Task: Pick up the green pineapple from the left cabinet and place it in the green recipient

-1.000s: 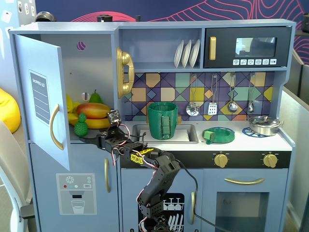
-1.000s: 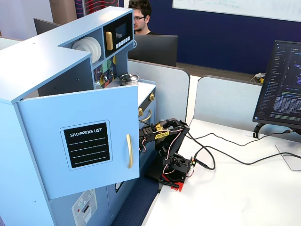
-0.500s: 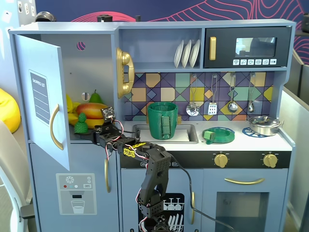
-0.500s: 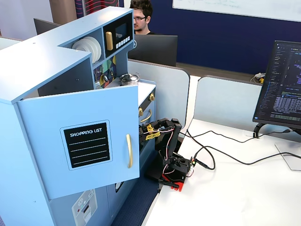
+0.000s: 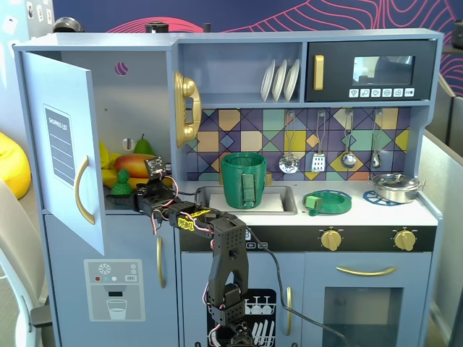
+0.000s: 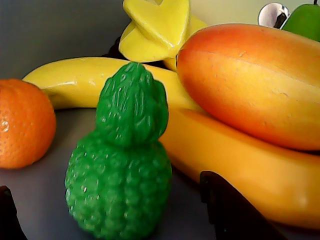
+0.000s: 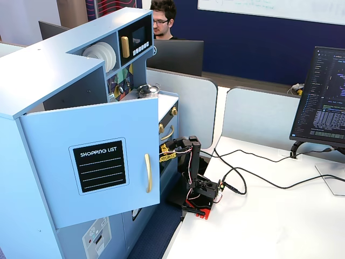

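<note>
Step in hand: I judged this the approach to the grasp; nothing was lifted.
Task object: the small bumpy all-green plastic toy pineapple [image 6: 120,165] stood upright on the shelf of the tall grey-blue toy-kitchen left cabinet [image 5: 61,152], whose door stood open. In a fixed view it showed at the shelf's front edge [image 5: 121,182].
Neighbours: an orange toy fruit [image 6: 24,122] sat just left of the green pineapple in the wrist view; yellow bananas [image 6: 240,165] and a large orange-red mango [image 6: 250,80] lay behind and to its right.
Gripper: the arm's black two-finger gripper [image 6: 120,220] was open wide and held nothing; I saw one dark finger at each lower corner of the wrist view, the pineapple between them, untouched.
Next move: I judged a short advance was needed, then a close on the bumpy body.
Destination: the tall dark-green cylindrical pot with strap handle [image 5: 243,179] stood in the sink; the green recipient's interior was hidden.
Risk: I judged the rounded body might slip.
Writing: "SHOPPING LIST" [image 7: 101,152] read on the door label.
</note>
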`<state>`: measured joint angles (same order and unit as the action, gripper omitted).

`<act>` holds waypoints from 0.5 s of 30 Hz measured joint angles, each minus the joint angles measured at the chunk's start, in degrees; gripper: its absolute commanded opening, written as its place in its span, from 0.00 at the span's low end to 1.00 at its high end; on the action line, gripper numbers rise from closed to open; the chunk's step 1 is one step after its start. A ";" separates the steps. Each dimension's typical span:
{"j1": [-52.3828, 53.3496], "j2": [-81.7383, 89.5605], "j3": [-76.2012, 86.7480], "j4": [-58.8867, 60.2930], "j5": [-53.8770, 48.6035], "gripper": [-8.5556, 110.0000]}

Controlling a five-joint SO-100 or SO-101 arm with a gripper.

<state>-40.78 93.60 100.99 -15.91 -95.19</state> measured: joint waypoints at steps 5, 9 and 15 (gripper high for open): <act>0.00 -3.60 -3.87 0.00 0.00 0.44; 0.00 -5.89 -7.03 0.44 0.00 0.44; -0.09 -8.88 -10.28 2.02 -0.44 0.43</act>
<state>-40.87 84.73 90.70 -13.89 -95.62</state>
